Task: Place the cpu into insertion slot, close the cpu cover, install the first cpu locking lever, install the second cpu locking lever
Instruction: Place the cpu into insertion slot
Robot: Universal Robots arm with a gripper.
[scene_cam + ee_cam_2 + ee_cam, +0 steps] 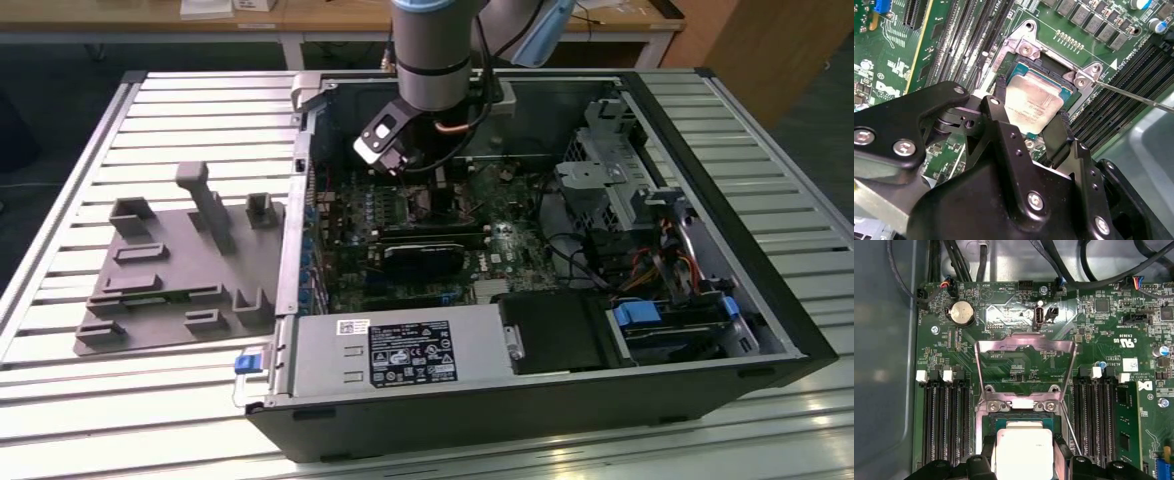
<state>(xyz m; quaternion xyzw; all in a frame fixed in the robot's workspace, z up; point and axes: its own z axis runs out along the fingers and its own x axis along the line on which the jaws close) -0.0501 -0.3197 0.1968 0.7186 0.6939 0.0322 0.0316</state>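
Silver-grey cpu point(1035, 99) is pinched by opposite edges in the gripper point(1032, 102), held level over the insertion slot point(1022, 419) (seated or just above, I cannot tell); the cpu cover point(1026, 345) stands swung back, leaving that slot open.

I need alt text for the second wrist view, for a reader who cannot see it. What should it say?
A black gripper holds the cpu, a silver-grey square chip, between its two fingers at the insertion slot of a green circuit board. Long black slots run on both sides of the slot.
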